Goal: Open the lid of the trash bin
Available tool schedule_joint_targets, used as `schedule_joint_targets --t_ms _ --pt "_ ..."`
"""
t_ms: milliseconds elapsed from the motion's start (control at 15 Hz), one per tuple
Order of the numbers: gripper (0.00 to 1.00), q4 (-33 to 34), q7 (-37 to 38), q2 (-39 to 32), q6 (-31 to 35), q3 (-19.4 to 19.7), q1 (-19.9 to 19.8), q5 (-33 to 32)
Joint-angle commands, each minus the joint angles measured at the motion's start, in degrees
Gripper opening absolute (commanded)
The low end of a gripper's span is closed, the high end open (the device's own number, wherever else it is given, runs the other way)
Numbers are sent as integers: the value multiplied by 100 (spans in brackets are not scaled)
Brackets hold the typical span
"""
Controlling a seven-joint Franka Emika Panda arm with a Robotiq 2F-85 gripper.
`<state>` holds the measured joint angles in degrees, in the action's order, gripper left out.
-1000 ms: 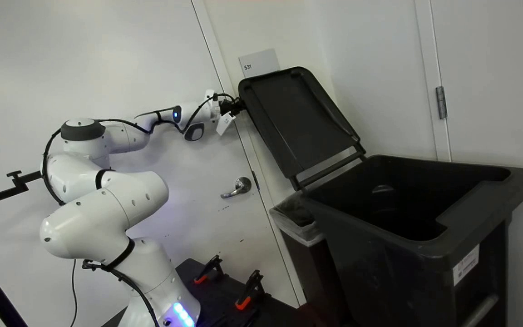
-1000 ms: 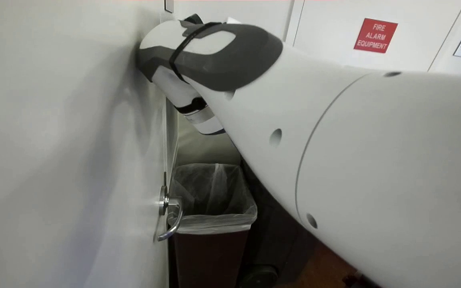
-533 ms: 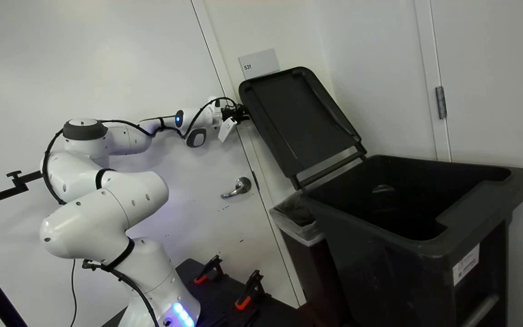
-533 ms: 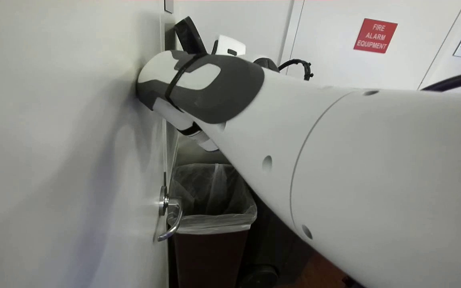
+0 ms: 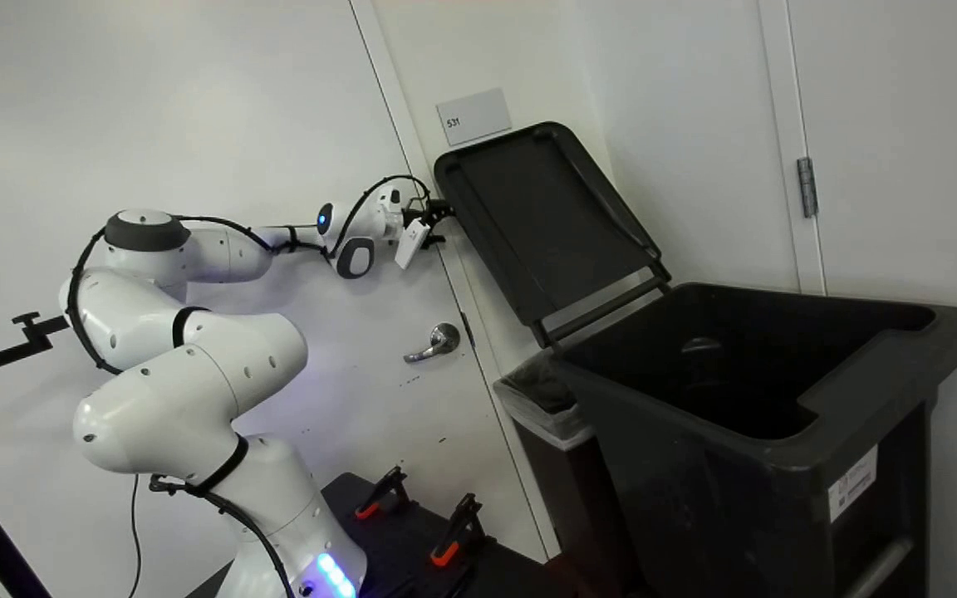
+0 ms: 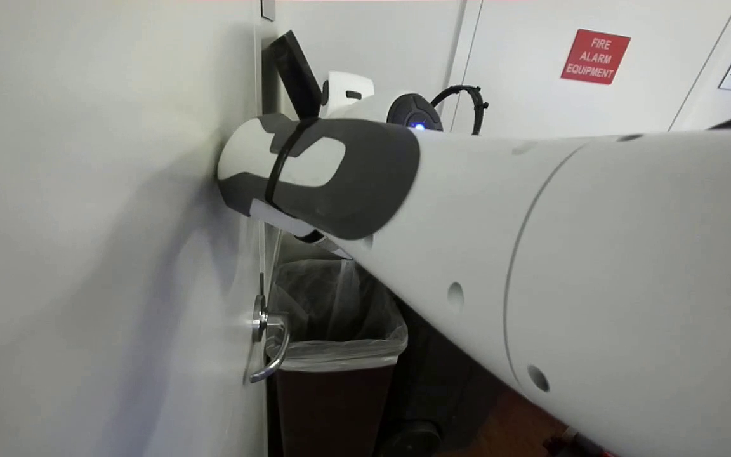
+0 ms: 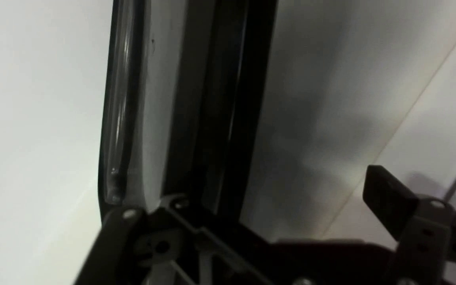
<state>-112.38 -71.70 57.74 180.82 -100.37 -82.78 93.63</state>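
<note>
The dark lid (image 5: 545, 224) stands raised and leans back from the black trash bin (image 5: 719, 498), whose inside is exposed. In an exterior view the lid (image 6: 296, 76) appears as a narrow dark slab above the arm. My gripper (image 5: 445, 224) is at the lid's outer edge, jaws apart, one finger above the other. In the wrist view the gripper (image 7: 287, 178) has its right finger (image 7: 390, 202) well clear, with wall behind the gap. Its left finger merges with the lid's black edge (image 7: 216, 107); contact there cannot be made out.
A small bin with a clear liner (image 5: 541, 407) stands between the door and the trash bin. The door handle (image 5: 433, 342) juts out below the arm. Clamps (image 5: 458, 531) sit on the black base table. The forearm (image 6: 315, 165) runs close along the door.
The gripper's fingers have spread from shut to open. The arm has come down, and the wrist has tilted. The lid's outer corner has shifted very slightly toward the door.
</note>
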Motion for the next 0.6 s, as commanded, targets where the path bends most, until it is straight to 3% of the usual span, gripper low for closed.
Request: schedule_joint_targets --t_ms 0,533 --pt "100 -605 615 -117 -181 212 471 -741" --pt "100 -1190 1331 -218 -1336 1103 1434 -1576"
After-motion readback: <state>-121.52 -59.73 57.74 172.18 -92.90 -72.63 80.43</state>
